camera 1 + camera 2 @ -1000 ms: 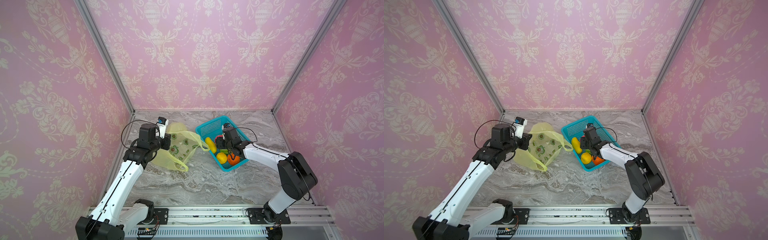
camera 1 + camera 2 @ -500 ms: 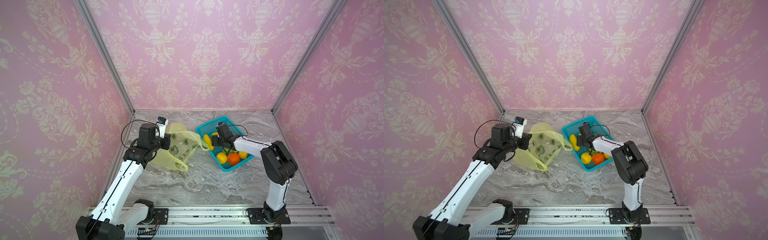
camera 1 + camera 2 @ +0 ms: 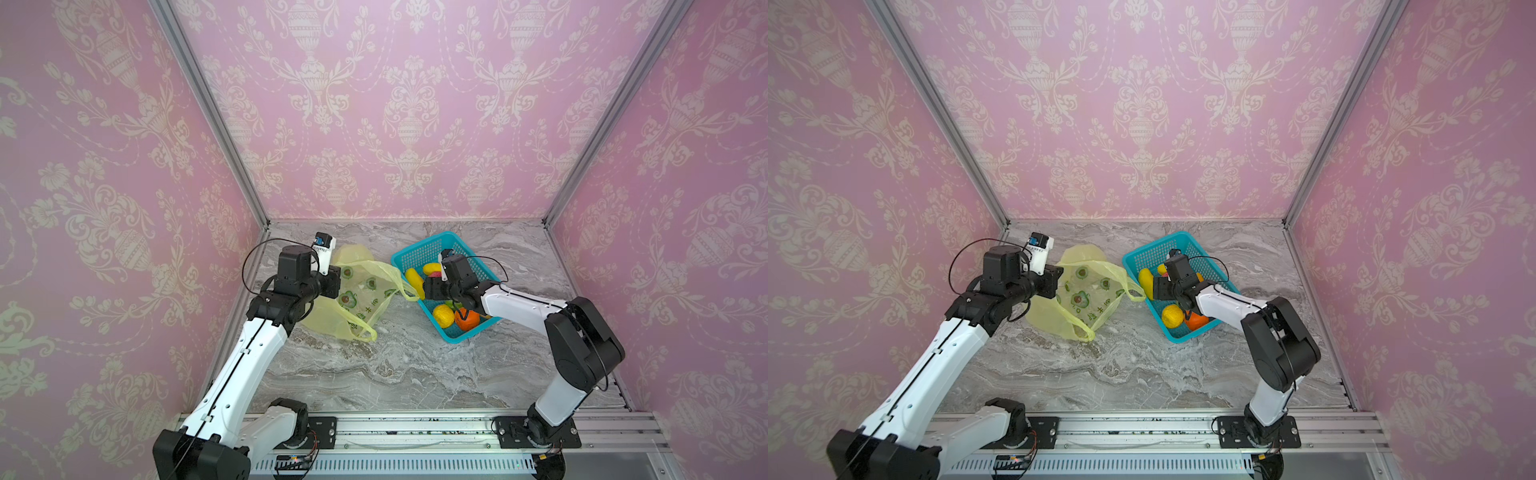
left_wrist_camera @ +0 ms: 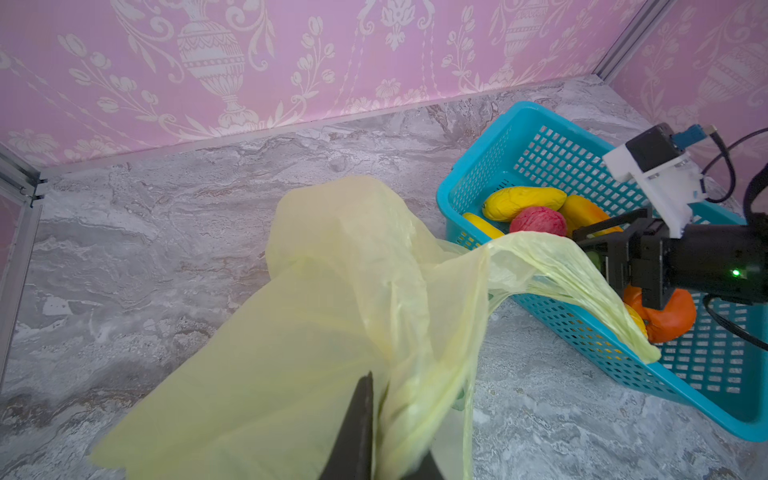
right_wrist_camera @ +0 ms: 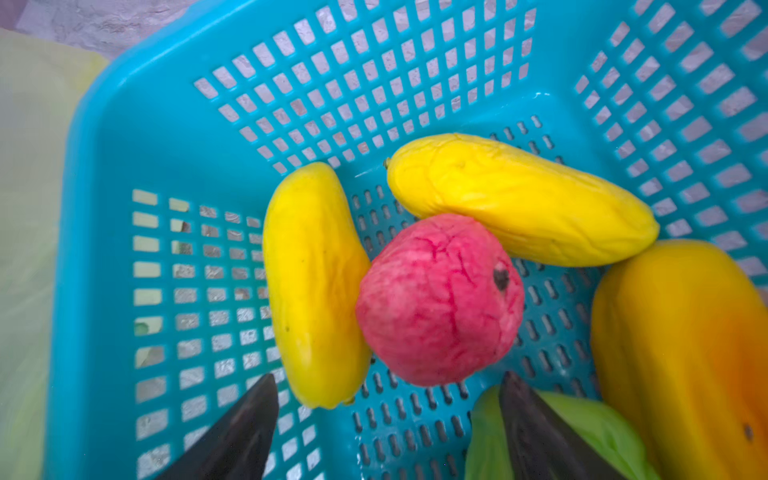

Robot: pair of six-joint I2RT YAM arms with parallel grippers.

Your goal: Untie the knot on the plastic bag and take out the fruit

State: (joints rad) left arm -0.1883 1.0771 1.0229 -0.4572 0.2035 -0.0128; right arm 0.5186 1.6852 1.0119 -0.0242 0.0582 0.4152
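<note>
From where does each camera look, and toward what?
Top views: high over the front rail, facing down at the table; left arm and right arm show.
Left wrist: above the plastic bag, facing toward the basket; left claw tips show.
Right wrist: above the basket, facing down at the pink-red fruit; right claw tips show.
Shared: both wrist views show that fruit.

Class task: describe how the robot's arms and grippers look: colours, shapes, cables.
The left arm and right arm have white tubular links and bulky black joints. A thin black cable loops at each wrist beside a white camera mount. The left gripper and right gripper have dark tapered jaws.
</note>
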